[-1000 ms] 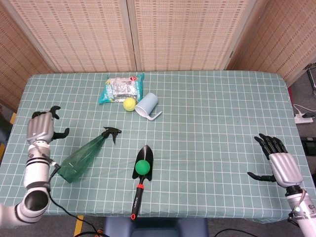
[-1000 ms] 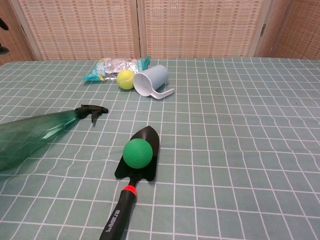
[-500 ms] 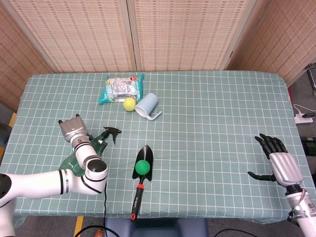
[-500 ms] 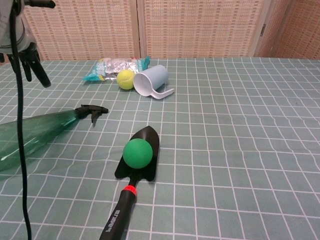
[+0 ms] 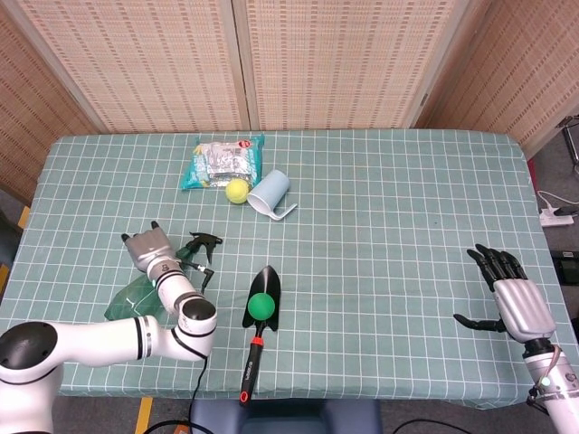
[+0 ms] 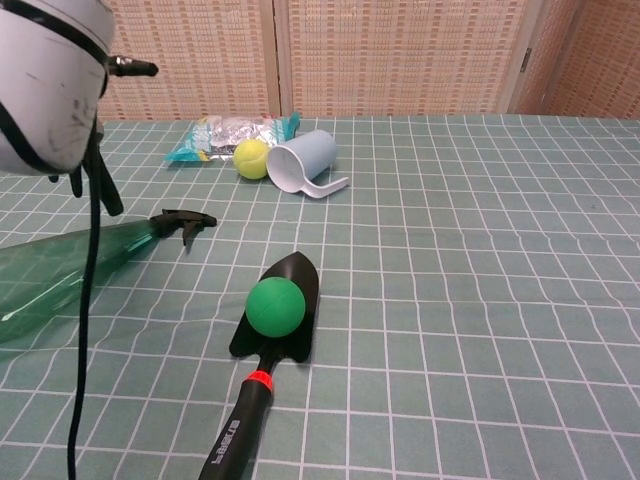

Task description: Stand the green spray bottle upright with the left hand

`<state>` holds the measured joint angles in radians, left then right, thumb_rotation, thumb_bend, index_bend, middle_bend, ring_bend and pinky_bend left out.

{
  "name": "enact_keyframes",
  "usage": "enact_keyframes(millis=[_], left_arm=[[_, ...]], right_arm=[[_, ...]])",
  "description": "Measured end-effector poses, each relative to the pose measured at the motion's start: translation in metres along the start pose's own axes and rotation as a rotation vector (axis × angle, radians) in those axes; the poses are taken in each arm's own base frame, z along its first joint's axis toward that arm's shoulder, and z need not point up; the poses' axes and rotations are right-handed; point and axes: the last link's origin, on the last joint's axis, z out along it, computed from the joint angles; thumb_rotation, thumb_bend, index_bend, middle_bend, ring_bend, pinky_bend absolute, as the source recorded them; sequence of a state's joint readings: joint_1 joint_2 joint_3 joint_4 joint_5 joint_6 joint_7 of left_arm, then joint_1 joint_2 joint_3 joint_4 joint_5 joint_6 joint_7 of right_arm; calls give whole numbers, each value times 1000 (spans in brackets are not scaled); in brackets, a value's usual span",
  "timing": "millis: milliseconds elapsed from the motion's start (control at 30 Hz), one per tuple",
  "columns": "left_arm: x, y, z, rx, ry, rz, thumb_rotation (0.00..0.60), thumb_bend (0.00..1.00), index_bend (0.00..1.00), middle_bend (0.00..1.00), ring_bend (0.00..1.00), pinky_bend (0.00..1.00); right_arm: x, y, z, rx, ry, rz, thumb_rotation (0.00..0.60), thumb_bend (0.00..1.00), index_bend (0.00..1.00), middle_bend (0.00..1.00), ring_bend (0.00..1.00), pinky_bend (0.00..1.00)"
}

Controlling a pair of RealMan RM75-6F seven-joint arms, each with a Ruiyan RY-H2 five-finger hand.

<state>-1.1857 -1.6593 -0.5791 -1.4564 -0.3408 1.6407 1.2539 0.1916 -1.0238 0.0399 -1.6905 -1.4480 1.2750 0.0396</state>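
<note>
The green spray bottle lies on its side at the table's front left, its black trigger head pointing toward the middle. In the chest view the bottle stretches left from its trigger head. My left hand hovers just behind and left of the bottle's neck and holds nothing. In the chest view its dark fingers hang down just above and behind the bottle. The forearm hides part of the bottle in the head view. My right hand hovers open at the far right.
A black trowel with a green ball on its blade lies right of the bottle. Further back are a tipped blue cup, a yellow ball and a snack bag. The checked cloth covers the table.
My left arm swung in from the table's left edge to above the bottle, the hand coming closer to the trigger head. The bottle and the right hand have not moved.
</note>
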Motion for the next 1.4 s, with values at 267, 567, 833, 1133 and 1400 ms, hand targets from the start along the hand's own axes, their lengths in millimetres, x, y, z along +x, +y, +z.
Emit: enact_keyframes(millis=[267, 567, 833, 1133, 1400], left_arm=[[-18, 11, 3, -37, 41, -16, 600, 223, 127, 252, 148, 43], [-21, 12, 6, -49, 69, 32, 600, 223, 274, 249, 149, 44], [-35, 3, 13, -27, 43, 60, 600, 224, 292, 244, 145, 43], [-49, 1, 26, -3, 24, 65, 600, 224, 237, 235, 131, 44], [-39, 11, 26, 19, -7, 16, 600, 224, 252, 237, 132, 43]], right_arm=[[1, 1, 1, -1, -4, 16, 600, 0, 45, 0, 0, 0], [1, 0, 1, 0, -7, 21, 600, 0, 46, 0, 0, 0], [1, 0, 1, 1, -9, 24, 600, 0, 47, 0, 0, 0], [2, 0, 2, -2, -7, 33, 600, 0, 48, 0, 0, 0], [2, 0, 2, -2, -12, 39, 600, 0, 48, 0, 0, 0]])
